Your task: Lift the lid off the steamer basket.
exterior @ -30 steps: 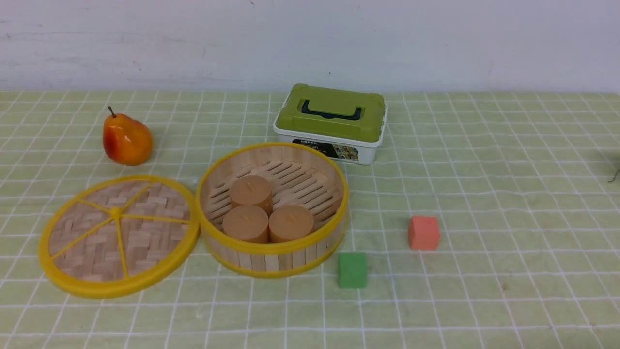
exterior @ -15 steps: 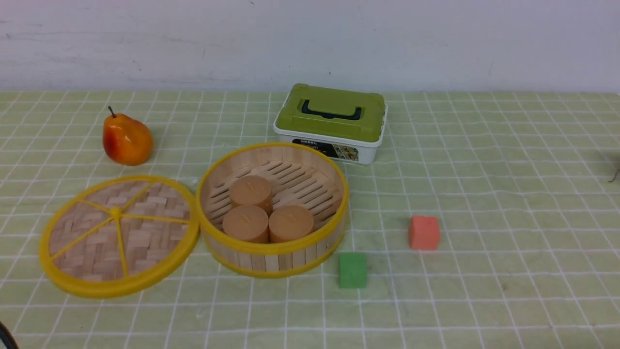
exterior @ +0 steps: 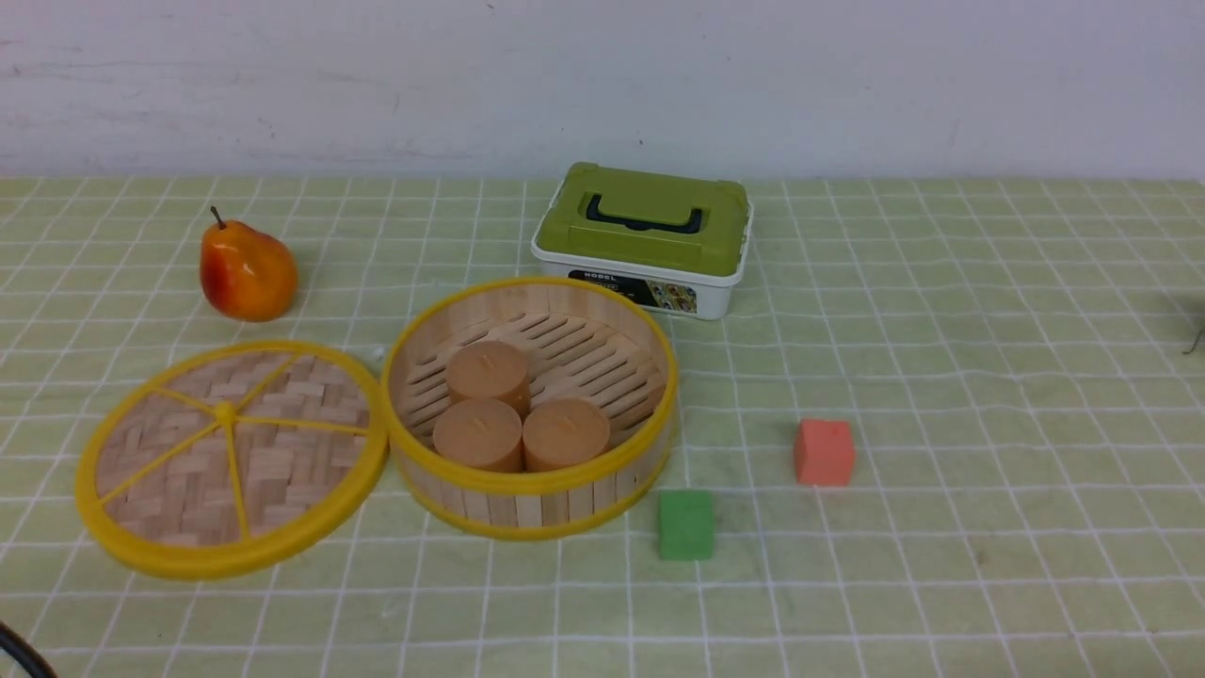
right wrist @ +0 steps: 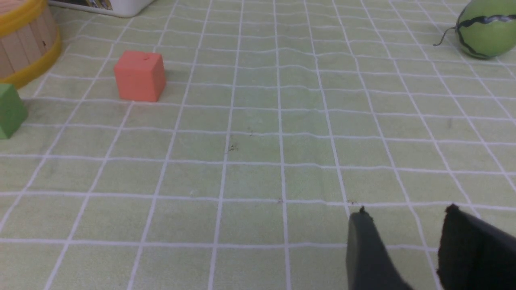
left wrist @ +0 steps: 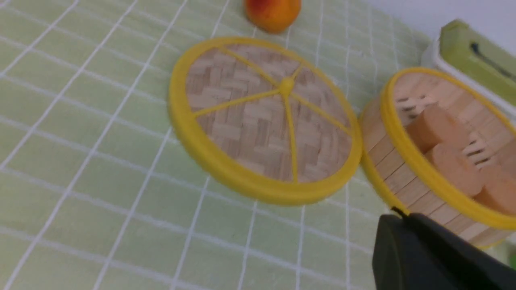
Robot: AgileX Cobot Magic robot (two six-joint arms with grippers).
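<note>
Now a bit more dark cable in at the near left corner, left claw pressed together, lid unmoved, flat on the cloth left of the open basket, right claw spread over bare cloth.

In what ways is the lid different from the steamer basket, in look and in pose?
The lid is a flat woven disc; the steamer basket is a tub with a slatted wall. The lid has spokes meeting at a knob; the basket is open on top, holding three brown pieces. Both are round, yellow-rimmed and on the cloth.
</note>
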